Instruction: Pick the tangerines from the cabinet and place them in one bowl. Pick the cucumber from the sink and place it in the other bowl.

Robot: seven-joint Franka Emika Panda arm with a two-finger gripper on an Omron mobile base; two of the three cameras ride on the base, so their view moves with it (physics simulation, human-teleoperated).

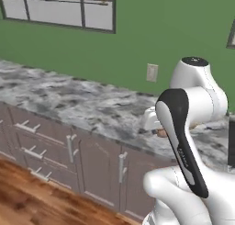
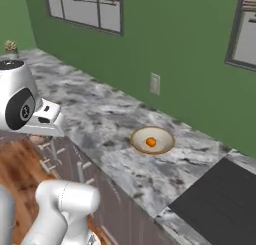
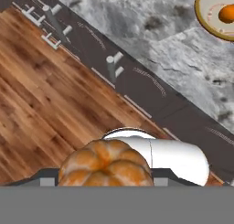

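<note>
My gripper [image 3: 106, 181] is shut on a tan-orange, ribbed bread roll [image 3: 106, 166], which sits between the fingertips at the bottom of the hand view. The hand hangs over the wooden floor in front of the counter's edge. A beige bowl [image 2: 137, 141] with an orange-brown rim stands on the marble counter, and a bright orange tangerine [image 2: 151, 142] lies in it. In the hand view the same bowl [image 3: 204, 24] and its tangerine [image 3: 227, 13] lie at the upper right, well away from the gripper. The black sink [image 2: 220, 199] is to the bowl's right. The cabinet and the cucumber are out of view.
The grey marble counter [image 2: 100, 114] runs along a green wall with a white outlet [image 2: 155, 83] and windows. Mauve drawer units with metal handles [image 1: 69, 148] stand below it. The wooden floor [image 3: 41, 90] lies under the hand.
</note>
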